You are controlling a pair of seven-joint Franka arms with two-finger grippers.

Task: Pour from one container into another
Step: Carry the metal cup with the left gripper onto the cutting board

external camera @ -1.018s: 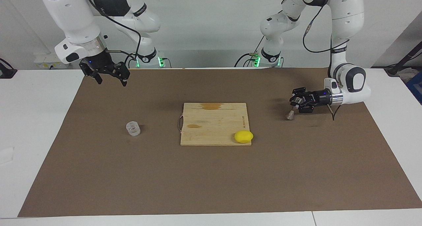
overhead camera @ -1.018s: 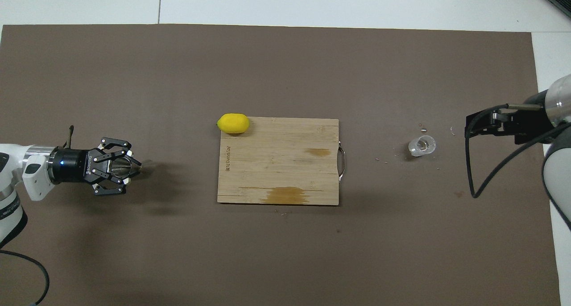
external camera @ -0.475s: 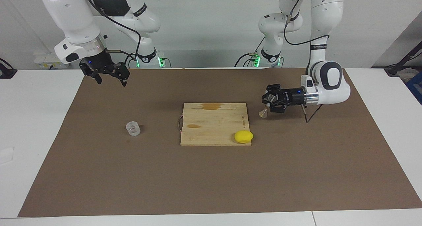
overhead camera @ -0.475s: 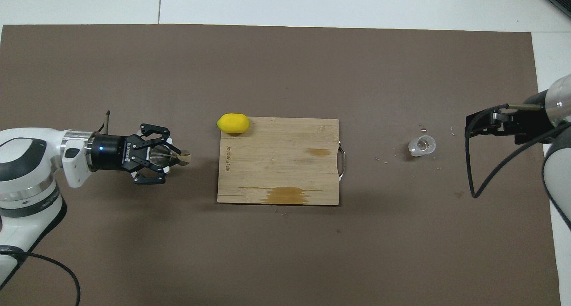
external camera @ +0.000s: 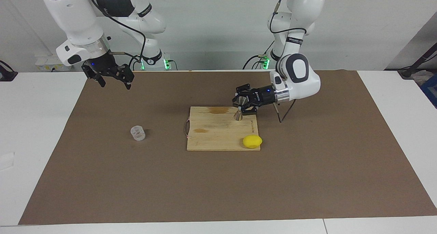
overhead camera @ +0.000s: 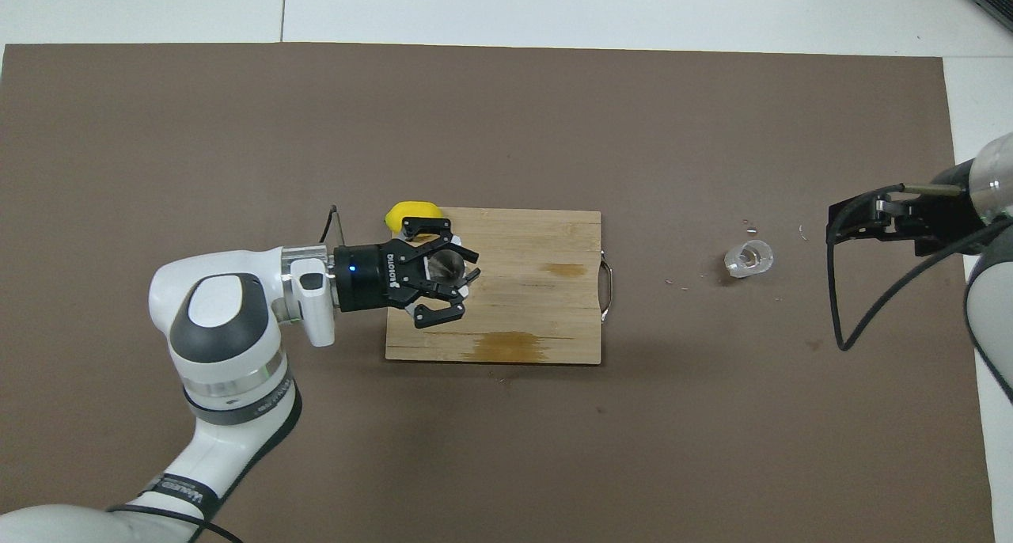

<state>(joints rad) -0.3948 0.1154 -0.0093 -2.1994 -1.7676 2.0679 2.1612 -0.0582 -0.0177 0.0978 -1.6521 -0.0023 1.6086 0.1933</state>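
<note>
now left gripper [external camera: 240, 106] grips jigger [external camera: 238, 115] over board [external camera: 211, 135]

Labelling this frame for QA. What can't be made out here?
- Jigger contents: facing view shows only its side; overhead, the left gripper covers most of it.
- Whether the jigger touches the board: neither view settles it.
- Cup contents: too small in both views.
- Lemon: overhead, partly under the left gripper.
- Right gripper: overhead, only partly in view.
</note>
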